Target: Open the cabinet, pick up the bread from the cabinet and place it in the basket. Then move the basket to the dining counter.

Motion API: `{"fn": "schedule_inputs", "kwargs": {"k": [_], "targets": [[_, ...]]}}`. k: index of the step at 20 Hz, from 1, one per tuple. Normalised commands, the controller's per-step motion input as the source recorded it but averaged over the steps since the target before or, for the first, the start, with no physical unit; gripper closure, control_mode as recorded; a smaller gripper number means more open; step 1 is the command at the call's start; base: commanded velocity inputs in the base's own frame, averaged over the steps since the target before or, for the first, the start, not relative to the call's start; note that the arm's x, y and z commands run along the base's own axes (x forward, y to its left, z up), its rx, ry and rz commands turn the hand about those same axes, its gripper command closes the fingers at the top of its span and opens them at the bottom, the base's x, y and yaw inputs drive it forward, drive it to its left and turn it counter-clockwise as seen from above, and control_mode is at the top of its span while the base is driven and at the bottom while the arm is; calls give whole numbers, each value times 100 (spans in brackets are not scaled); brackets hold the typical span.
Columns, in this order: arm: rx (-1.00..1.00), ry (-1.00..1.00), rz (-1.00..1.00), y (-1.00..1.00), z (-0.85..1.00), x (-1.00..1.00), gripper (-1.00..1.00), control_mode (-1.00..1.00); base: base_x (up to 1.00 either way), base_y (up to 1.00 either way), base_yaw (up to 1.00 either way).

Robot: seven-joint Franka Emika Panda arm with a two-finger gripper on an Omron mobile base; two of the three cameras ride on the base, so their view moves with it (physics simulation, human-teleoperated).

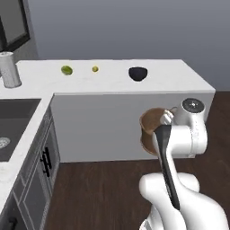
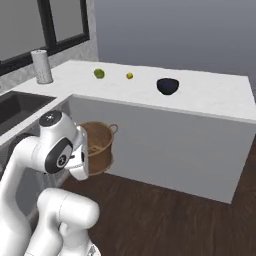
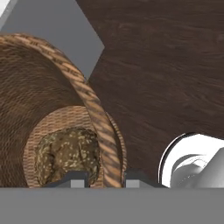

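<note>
Carrying the small round brown woven basket [image 2: 97, 145] in the air: it hangs off the floor in front of the plain grey face of the long white marble dining counter [image 1: 166, 81], below the slab's top edge and not yet on it. The seeded brown bread loaf [image 3: 65, 153] sits at the bottom of the basket, so the pick-and-drop part looks done, and the last leg, moving the basket, is under way. The two-finger gripper [image 3: 105, 178] straddles the basket wall at the rim, one dark tip inside and one outside, pinching the weave between them; the rim band runs straight down between the tips in the hand view. Remaining, by my read: lift higher, carry it over the marble top, set it down, let go. The counter top already holds a dark blue bowl [image 1: 138, 73], a green lime [image 1: 66, 70] and a small yellow fruit [image 1: 95, 68], well apart from each other, with bare marble between them for a landing spot. Dark wood floor [image 2: 165, 220] lies under the load. Risk: a one-sided wall grip, so the basket may tilt or swing.
</note>
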Motion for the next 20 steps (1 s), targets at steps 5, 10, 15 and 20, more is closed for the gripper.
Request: {"fn": "schedule_inputs", "kwargs": {"k": [5,10,15,20], "targets": [[0,0,0,0,0,0,100,100,100,-84,0],[0,0,0,0,0,0,100,100,100,-89,0],[0,0,0,0,0,0,100,100,100,-85,0],[0,0,0,0,0,0,100,100,100,-43,0]]}}
